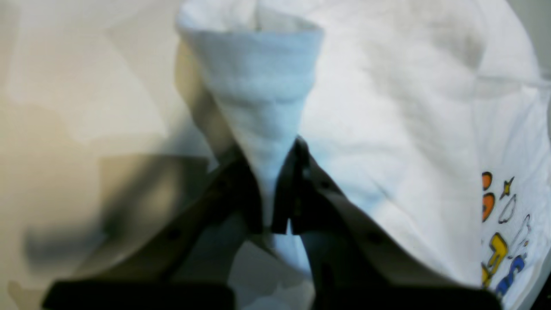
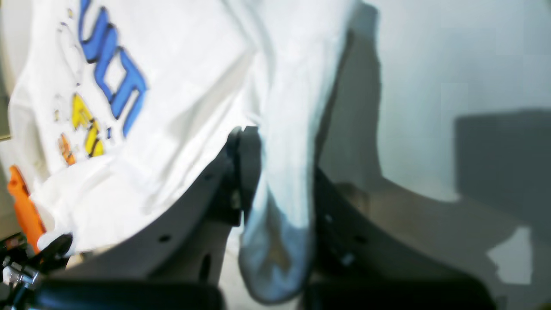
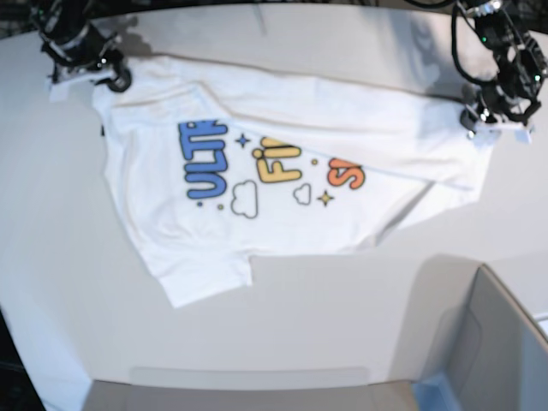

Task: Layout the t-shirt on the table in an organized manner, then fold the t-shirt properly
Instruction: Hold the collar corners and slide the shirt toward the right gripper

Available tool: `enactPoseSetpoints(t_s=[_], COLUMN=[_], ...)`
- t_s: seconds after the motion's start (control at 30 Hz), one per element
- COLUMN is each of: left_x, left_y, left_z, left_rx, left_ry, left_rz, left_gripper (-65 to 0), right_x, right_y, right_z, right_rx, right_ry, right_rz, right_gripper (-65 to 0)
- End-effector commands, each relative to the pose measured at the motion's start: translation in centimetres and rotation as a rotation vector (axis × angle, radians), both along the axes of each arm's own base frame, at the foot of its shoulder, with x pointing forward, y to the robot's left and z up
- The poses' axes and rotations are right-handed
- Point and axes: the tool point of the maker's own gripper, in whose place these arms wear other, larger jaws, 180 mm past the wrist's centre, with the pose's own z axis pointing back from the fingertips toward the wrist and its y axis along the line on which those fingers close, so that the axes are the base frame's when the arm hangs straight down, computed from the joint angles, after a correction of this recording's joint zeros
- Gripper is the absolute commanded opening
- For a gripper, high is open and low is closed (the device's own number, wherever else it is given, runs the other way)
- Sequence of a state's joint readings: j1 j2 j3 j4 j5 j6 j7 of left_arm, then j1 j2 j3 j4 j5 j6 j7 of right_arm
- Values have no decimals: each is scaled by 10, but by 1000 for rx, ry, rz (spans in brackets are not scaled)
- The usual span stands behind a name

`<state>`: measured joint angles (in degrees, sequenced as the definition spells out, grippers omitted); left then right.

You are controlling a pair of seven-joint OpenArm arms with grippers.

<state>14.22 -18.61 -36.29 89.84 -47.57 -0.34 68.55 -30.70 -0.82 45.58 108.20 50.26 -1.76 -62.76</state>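
The white t-shirt [image 3: 282, 227] lies print-up across the table [image 3: 325, 308], its blue, yellow and orange letters showing. Its far edge is doubled over toward the print. At the far left in the base view, my right gripper [image 3: 107, 75] is shut on the shirt's corner. In the right wrist view a bunched fold of the t-shirt [image 2: 193, 64] runs between the jaws of the right gripper [image 2: 280, 168]. At the far right, my left gripper [image 3: 479, 116] pinches the other end. The left gripper [image 1: 275, 181] is shut on a cone of t-shirt [image 1: 387, 107] fabric.
A grey box [image 3: 497, 342] stands at the near right corner of the table. One sleeve [image 3: 201, 278] sticks out toward the near side. Bare tabletop [image 3: 68, 257] surrounds the shirt. Cables [image 3: 467, 51] hang by the left arm.
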Motion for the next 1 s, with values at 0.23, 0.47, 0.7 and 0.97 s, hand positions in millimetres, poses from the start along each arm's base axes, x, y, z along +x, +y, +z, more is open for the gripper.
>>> enactPoseSetpoints(t_s=[0.23,0.47,0.7,0.97], left_x=[-9,-4,-3,-10], left_y=[2,-3,-4,9], left_z=[25,30,34,38], left_rx=[93,99,103,122], left_ry=[-1,-28,-33,-40], left_rz=[-55,-53,-60,-15], left_gripper=[-610,-479,-469,-524], right_x=[15,16,16,16], right_y=[-2,-5,-5,-7], right_z=[12,17,28,30], right_rx=[-18,-38,-70,-76], right_ry=[-59,-66,-84,-89], right_rz=[13,27,46,42], right_gripper=[-650,-650,-619,-452])
